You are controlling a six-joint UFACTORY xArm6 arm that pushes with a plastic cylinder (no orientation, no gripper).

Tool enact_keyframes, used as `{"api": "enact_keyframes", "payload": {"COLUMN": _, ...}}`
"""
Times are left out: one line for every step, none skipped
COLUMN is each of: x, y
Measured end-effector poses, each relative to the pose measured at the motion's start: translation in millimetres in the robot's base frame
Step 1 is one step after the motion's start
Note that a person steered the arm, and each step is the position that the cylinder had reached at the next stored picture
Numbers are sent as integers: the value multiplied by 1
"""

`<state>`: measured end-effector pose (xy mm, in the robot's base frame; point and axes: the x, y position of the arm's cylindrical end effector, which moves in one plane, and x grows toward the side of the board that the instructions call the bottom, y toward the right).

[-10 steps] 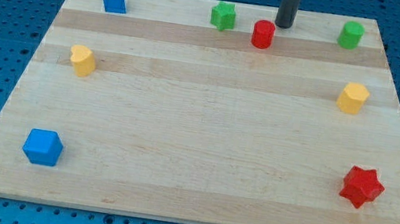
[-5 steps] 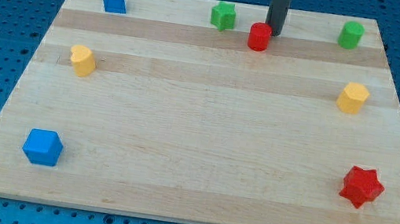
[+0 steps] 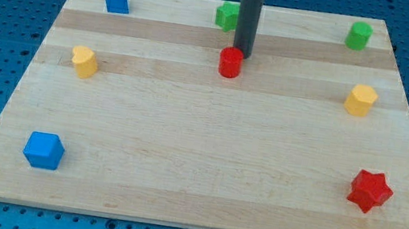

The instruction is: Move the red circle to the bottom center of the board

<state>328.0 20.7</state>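
**Rod upright behind red circle, upper centre of board**

Camera view: one arm, only its dark rod shows, coming down from the top edge of the frame just right of centre, standing near vertical. No fingers or jaws on this rig, so nothing spread, pressed or pinching; contact is by my tip (image 3: 242, 55) alone. The tip sits just above and slightly right of the red circle (image 3: 231, 62), touching it or very nearly; can't tell which.

Red circle: upper-centre of the wooden board (image 3: 198, 154), well apart from the bottom edge.

The rod's shaft partly covers the green star (image 3: 226, 15) at top centre; only the star's left part is visible.

Other blocks, all well apart from the tip:
- blue house-shaped block (image 3: 117, 0), upper left
- green cylinder (image 3: 358, 35), upper right
- yellow block (image 3: 83, 61), left side, shape unclear
- yellow hexagon-like block (image 3: 361, 100), right side
- blue cube-like block (image 3: 44, 150), lower left
- red star (image 3: 370, 190), lower right

Board rests on a blue perforated table (image 3: 7, 20).
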Motion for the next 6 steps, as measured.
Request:
{"api": "enact_keyframes", "payload": {"x": 10, "y": -14}}
{"api": "enact_keyframes", "payload": {"x": 25, "y": -19}}
{"api": "enact_keyframes", "payload": {"x": 45, "y": -24}}
{"api": "enact_keyframes", "payload": {"x": 64, "y": -30}}
{"api": "enact_keyframes", "payload": {"x": 81, "y": -35}}
{"api": "enact_keyframes", "payload": {"x": 99, "y": -37}}
